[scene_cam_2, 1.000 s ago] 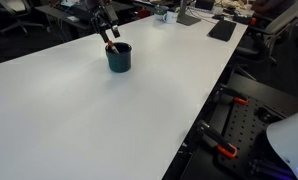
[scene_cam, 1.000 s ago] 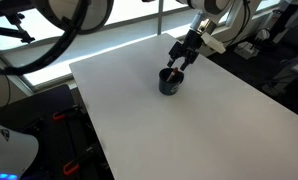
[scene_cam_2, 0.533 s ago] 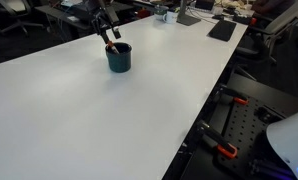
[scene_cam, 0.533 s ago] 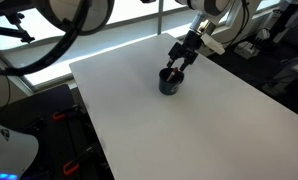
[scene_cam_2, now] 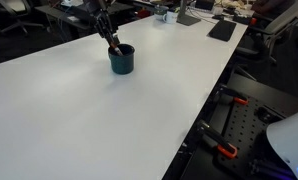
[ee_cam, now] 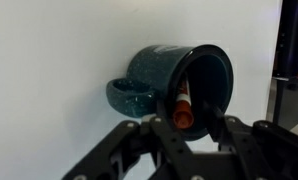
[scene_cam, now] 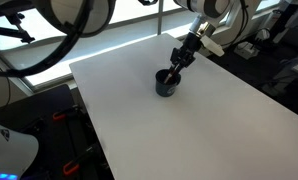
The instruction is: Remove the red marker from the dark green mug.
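A white table holds 1 dark green mug, standing upright. In the wrist view the mug shows its open mouth, with its handle on the left. The red marker stands inside the mug, leaning against the rim with its upper end poking out. The end effector sits directly above the mug's mouth in both exterior views. Its 2 fingers are narrowed around the marker's upper end and are still closing, not yet pinching it.
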Controlling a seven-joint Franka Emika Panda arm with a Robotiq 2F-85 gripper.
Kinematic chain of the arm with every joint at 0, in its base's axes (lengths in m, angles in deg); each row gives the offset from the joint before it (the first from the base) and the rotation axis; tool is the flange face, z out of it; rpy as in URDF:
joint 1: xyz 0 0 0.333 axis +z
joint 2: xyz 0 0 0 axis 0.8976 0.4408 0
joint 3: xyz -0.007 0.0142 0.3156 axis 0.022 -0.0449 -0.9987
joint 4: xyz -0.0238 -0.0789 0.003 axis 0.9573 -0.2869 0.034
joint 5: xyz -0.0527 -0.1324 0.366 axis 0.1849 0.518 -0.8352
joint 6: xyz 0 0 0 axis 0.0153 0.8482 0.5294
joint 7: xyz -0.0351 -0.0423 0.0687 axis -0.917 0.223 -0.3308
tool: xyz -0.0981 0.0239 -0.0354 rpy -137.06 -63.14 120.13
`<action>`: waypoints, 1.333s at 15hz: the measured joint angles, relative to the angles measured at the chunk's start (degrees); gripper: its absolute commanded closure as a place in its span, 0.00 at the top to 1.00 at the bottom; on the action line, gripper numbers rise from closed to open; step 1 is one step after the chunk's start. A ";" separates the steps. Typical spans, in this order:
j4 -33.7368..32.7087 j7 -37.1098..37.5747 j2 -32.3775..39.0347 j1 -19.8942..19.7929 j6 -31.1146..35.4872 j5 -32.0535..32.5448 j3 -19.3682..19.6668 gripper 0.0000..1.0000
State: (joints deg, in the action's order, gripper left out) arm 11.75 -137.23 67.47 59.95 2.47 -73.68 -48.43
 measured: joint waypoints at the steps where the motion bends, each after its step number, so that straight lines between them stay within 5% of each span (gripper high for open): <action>1: 0.00 0.01 0.03 -0.04 0.00 0.00 0.00 0.01; 10: -0.08 0.47 -0.24 -0.40 -0.29 0.00 0.02 0.03; 20: -0.10 9.27 -5.14 -1.23 -0.24 -0.60 0.08 0.03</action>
State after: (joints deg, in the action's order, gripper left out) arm 11.65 -127.96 62.33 58.72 2.23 -74.28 -48.35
